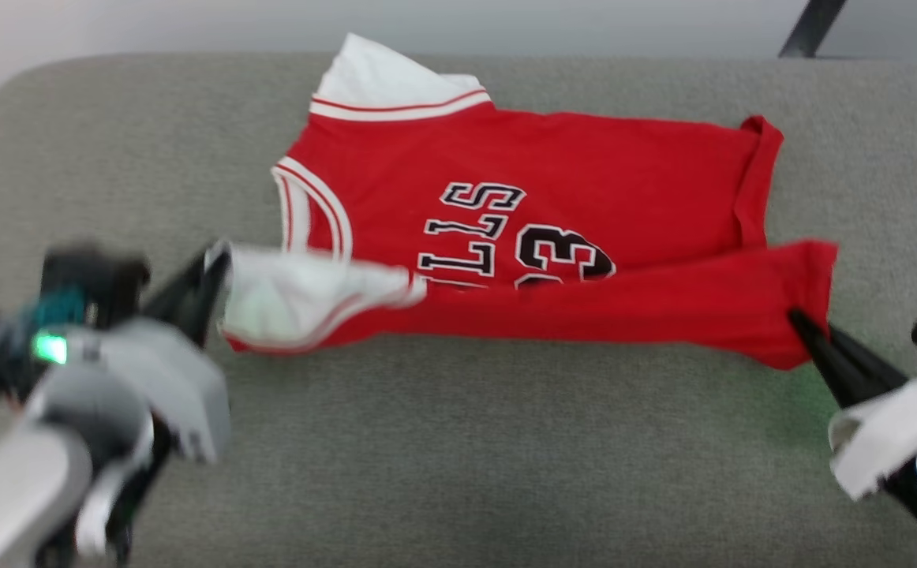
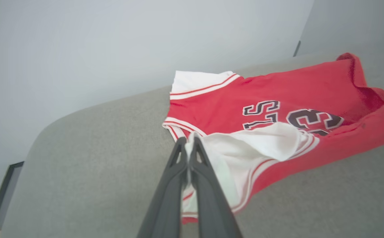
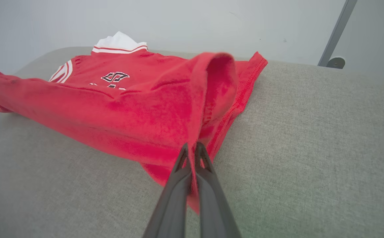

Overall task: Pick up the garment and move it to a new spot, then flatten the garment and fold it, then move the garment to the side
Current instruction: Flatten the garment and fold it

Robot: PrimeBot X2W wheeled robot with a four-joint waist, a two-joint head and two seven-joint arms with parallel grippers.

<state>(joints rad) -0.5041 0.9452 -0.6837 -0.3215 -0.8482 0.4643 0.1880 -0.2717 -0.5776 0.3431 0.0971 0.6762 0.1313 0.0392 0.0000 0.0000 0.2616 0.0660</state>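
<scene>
The garment (image 1: 553, 205), a red jersey with white sleeves and black lettering, lies across the grey cushion with its near edge lifted and folded over toward the far side. My left gripper (image 1: 218, 260) is shut on the white near sleeve (image 2: 245, 145), its fingertips (image 2: 180, 155) pinching the sleeve edge. My right gripper (image 1: 799, 322) is shut on the red hem corner (image 3: 178, 132) at the right. The garment (image 3: 139, 99) hangs stretched between the two grips. The far white sleeve (image 1: 383, 83) rests flat near the back edge.
The grey upholstered surface (image 1: 458, 457) runs wide, with rounded corners at the far left. A pale wall stands behind it. A dark slanted bar (image 1: 814, 28) rises at the far right, and a metal leg with a round foot (image 3: 334, 61) stands past the back edge.
</scene>
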